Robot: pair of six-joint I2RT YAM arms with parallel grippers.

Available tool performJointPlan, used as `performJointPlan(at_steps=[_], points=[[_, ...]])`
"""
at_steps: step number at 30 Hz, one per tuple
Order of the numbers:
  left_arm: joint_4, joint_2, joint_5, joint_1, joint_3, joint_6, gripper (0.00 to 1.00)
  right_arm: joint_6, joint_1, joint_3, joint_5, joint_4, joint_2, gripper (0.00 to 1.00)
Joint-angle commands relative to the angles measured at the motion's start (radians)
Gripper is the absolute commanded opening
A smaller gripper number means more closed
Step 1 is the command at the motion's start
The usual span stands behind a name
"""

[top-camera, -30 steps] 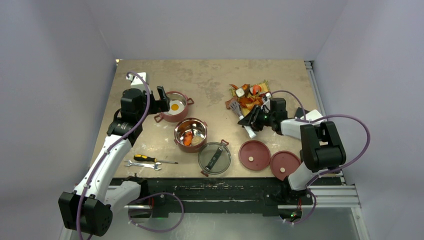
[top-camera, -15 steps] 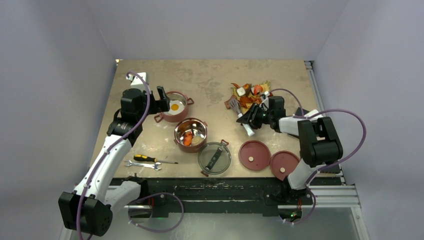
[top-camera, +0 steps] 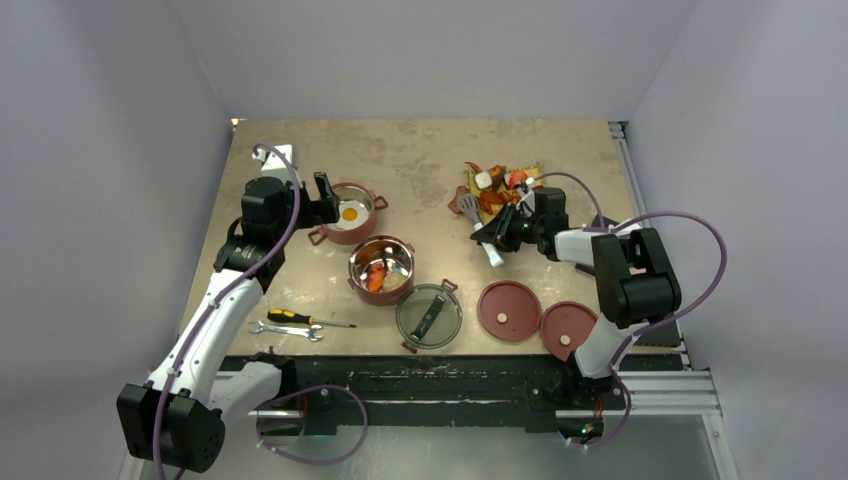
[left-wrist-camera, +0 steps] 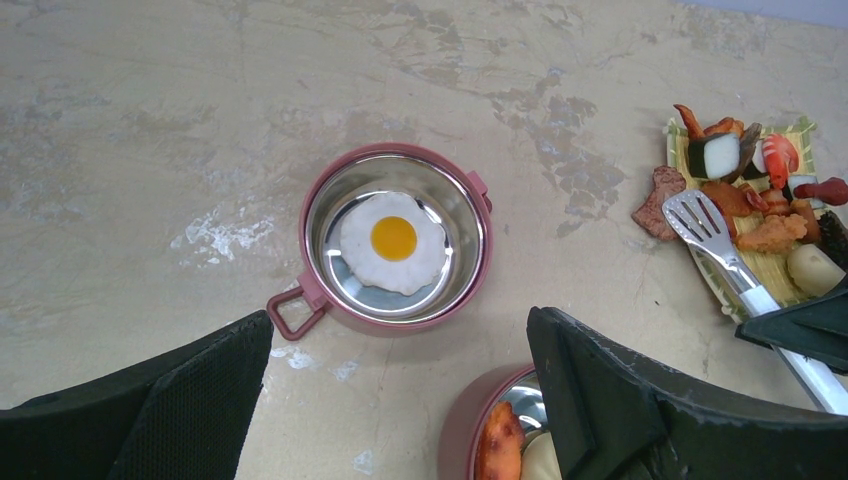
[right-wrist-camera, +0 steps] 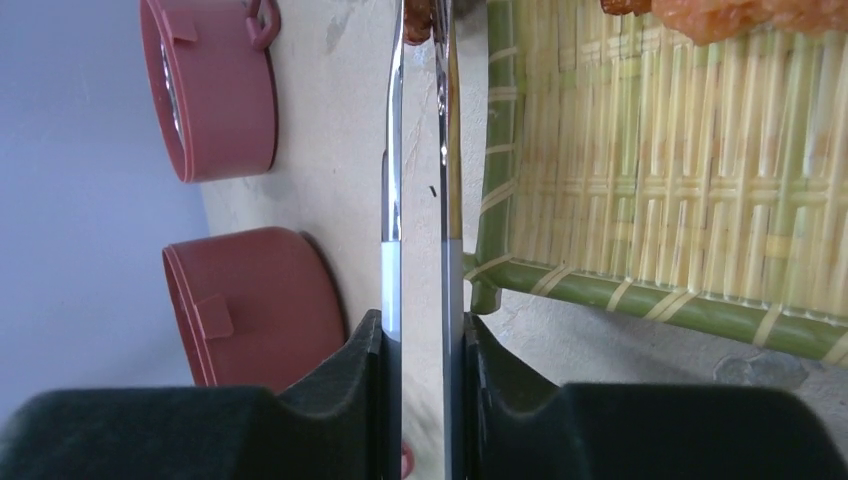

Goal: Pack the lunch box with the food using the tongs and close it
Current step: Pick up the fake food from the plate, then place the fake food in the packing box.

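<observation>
Tongs [left-wrist-camera: 715, 235]: clamped by the right end effector [right-wrist-camera: 422, 340], arms squeezed nearly together, tips laid at the food [left-wrist-camera: 772, 235] on the woven mat [right-wrist-camera: 650, 200].
Lunch box [left-wrist-camera: 320, 200]: open bowl set on the surface [left-wrist-camera: 200, 120], fried egg [left-wrist-camera: 393, 240] inside.
Left end effector [left-wrist-camera: 400, 400]: spread wide near that bowl.

Left arm [top-camera: 215, 300] is reaching forward with the elbow bent. Left gripper [top-camera: 322, 203] is tilted far from straight down, jaws standing wide apart, gripping nothing. Right arm [top-camera: 625, 280] is folding at the elbow, forearm lying low and pointing left. Right gripper [top-camera: 505, 232] is squeezing the tongs [top-camera: 472, 212] between both fingers [right-wrist-camera: 340, 400].
</observation>
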Motion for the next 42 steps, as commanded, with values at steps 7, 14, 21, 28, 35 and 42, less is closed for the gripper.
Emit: performJointPlan(at_steps=[7,14,21,28,35,42], points=[[0.031,-0.001,-0.016,0.006,0.001,0.003,0.99,-0.009,0.003,0.004,-0.012,0.003,-0.045,0.00],[0.031,-0.002,-0.017,0.006,0.002,0.004,0.99,-0.022,0.003,-0.006,-0.012,-0.040,-0.147,0.00],[0.028,-0.010,-0.026,0.006,0.001,0.002,0.99,-0.057,0.014,0.019,-0.022,-0.126,-0.234,0.00],[0.034,-0.049,-0.071,0.006,-0.006,0.007,0.99,-0.108,0.163,0.163,-0.001,-0.241,-0.243,0.00],[0.034,-0.066,-0.090,0.006,-0.006,0.013,0.99,-0.101,0.315,0.325,0.029,-0.243,-0.147,0.00],[0.036,-0.068,-0.085,0.007,-0.006,0.014,0.99,-0.082,0.436,0.490,0.026,-0.223,0.027,0.00]])
